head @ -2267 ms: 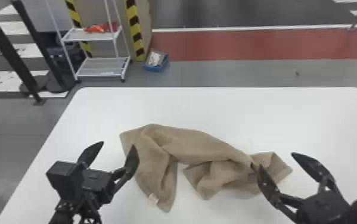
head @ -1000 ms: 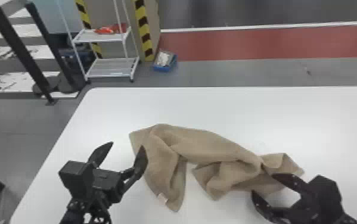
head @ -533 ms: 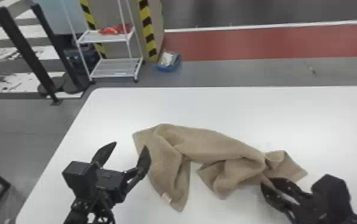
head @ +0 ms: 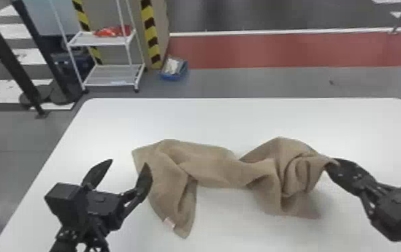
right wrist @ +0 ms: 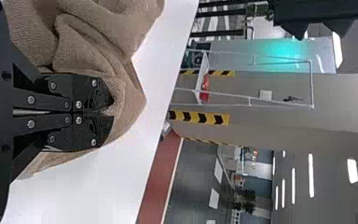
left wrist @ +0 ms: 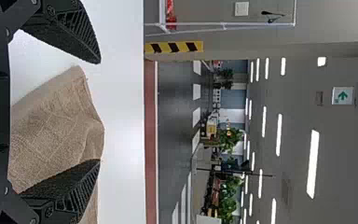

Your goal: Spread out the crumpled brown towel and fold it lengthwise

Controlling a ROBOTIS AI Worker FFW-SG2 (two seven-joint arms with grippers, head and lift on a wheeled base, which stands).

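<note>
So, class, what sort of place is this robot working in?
Probably a large indoor work hall or robot test space: rows of ceiling lights, a green exit-style sign and yellow-and-black striped edging surround the white table.

Between the jaws of the right gripper [head: 334, 165] we see matt, rough cloth, the crumpled brown towel [head: 209, 164]; below them, the white, round-cornered desk [head: 236, 117] looks smooth and faintly glossy. The black jaws look matt.

Site type: indoor industrial hall, identified by yellow-black hazard striping [head: 150, 33], red floor lane [head: 276, 50], white metal rack [head: 99, 41], ceiling strip lights [left wrist: 313, 163] and green arrow sign [left wrist: 342, 96]
</note>
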